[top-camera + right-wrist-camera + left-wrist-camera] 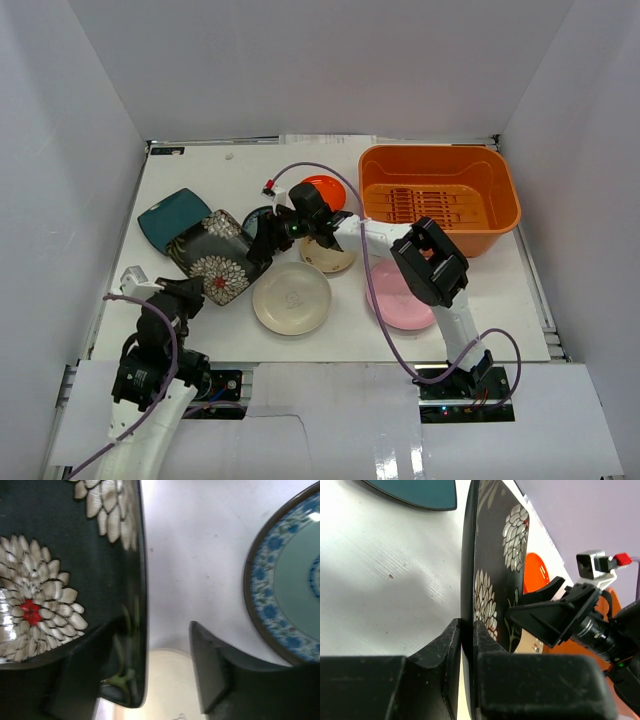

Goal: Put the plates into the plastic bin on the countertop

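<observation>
The left wrist view shows the left pincer [466, 627] clamped on the floral plate [495, 555]; right pincer [155, 630] gapes.

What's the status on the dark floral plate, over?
Left end effector shut on edge of dark floral plate. Right end effector open, straddling its far edge. Orange bin holds no plates. Blue-patterned plate close beside right finger.

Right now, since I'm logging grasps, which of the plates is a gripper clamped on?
The square dark floral plate: left gripper pinches its rim, open right gripper straddles its other edge. No other plate is gripped.
</observation>
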Robot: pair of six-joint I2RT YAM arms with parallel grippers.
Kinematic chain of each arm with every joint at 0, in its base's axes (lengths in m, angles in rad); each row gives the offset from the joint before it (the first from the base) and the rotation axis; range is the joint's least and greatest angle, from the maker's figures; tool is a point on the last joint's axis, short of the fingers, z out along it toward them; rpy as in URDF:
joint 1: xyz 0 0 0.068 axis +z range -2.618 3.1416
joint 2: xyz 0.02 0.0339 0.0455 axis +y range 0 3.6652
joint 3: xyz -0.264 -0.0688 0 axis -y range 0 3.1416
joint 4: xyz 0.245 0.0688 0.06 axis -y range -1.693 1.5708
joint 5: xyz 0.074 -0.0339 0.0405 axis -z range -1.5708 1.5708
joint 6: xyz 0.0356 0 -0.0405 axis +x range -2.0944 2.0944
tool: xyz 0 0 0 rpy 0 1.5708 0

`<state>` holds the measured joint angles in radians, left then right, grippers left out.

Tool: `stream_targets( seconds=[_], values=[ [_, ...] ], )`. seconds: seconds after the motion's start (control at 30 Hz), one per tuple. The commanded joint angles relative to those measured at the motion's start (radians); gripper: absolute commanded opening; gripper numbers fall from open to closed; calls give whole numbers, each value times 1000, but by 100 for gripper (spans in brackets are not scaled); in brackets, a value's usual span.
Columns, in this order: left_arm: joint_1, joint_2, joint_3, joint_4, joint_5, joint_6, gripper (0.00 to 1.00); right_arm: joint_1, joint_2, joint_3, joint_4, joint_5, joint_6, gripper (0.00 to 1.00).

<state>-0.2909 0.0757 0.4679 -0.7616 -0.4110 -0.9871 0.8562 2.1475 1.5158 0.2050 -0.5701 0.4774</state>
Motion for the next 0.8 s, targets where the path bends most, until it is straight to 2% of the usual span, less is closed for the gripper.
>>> stream_targets(
  seconds=[0.0,0.03,0.07,0.17,0.3,0.33,0.4,0.43,0.53,0.67,0.77],
  values=[
    [-4,16,101,203,84,1,0,-13,-67,-8,86,-39,36,64],
    [-4,21,104,206,89,2,0,-16,-83,-40,108,-43,64,54],
    [-4,32,106,211,93,2,0,-25,-101,-58,149,-40,75,37],
    [-4,56,106,235,113,5,0,-45,-176,-109,183,-30,92,10],
    [-4,111,109,291,136,11,2,-83,-312,-176,224,-31,113,8],
    [-4,128,112,300,141,10,15,-106,-337,-193,235,-34,119,8],
    [-4,180,117,350,155,14,31,-134,-420,-249,275,-37,153,8],
    [-4,202,118,376,165,16,43,-150,-445,-272,293,-48,168,8],
    [-2,298,121,488,221,11,60,-242,-546,-350,350,-82,254,8],
    [-4,465,156,680,328,1,70,-413,-676,-427,356,-106,319,8],
    [-2,625,243,702,376,11,73,-549,-715,-482,385,-152,397,8]
  ],
)
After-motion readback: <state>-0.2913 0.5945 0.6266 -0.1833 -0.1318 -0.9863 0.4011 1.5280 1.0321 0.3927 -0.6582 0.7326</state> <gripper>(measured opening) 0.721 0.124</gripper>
